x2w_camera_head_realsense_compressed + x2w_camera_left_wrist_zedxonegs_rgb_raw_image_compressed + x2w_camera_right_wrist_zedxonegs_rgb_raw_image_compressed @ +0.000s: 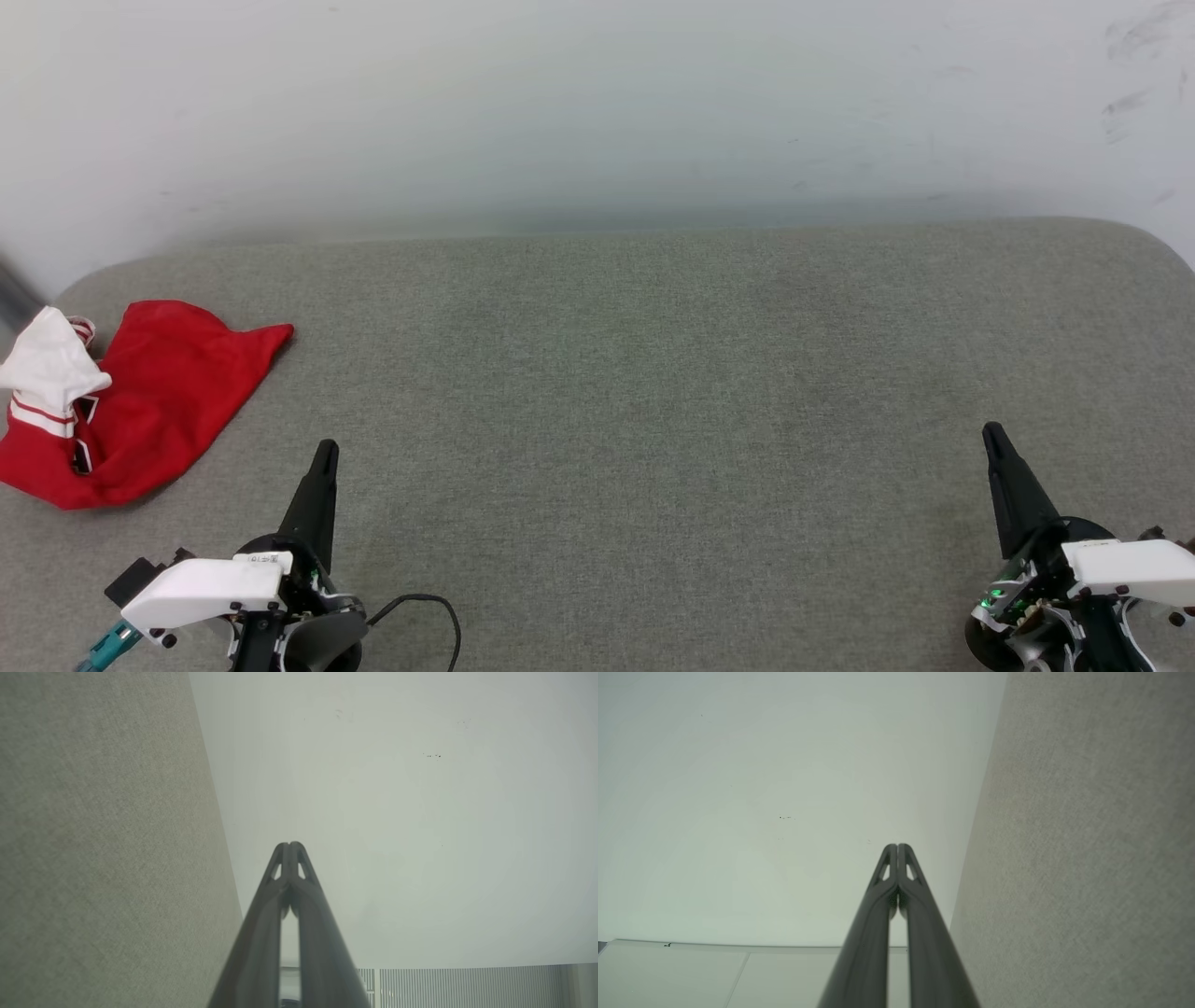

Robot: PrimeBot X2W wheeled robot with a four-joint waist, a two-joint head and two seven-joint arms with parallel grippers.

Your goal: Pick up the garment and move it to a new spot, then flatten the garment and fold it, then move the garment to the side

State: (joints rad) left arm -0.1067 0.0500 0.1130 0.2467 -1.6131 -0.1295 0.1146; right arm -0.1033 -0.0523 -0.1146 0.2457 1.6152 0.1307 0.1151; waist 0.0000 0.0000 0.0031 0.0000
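The garment (159,392), a red T-shirt with a white sleeve and red-white striped trim, lies crumpled in a heap at the far left of the grey fabric surface (635,373). My left gripper (325,452) is shut and empty, low in the head view, to the right of the heap and nearer to me, apart from it. At the lower right my right gripper (991,433) is also shut and empty, far from the garment. Both wrist views show the fingertips pressed together: left gripper (290,845), right gripper (897,846).
A pale wall (597,112) rises behind the surface's back edge. The surface's rounded corners show at the back left and back right. A black cable (434,611) loops beside my left wrist. The wrist views show the grey surface (103,849) (1087,858) against the wall.
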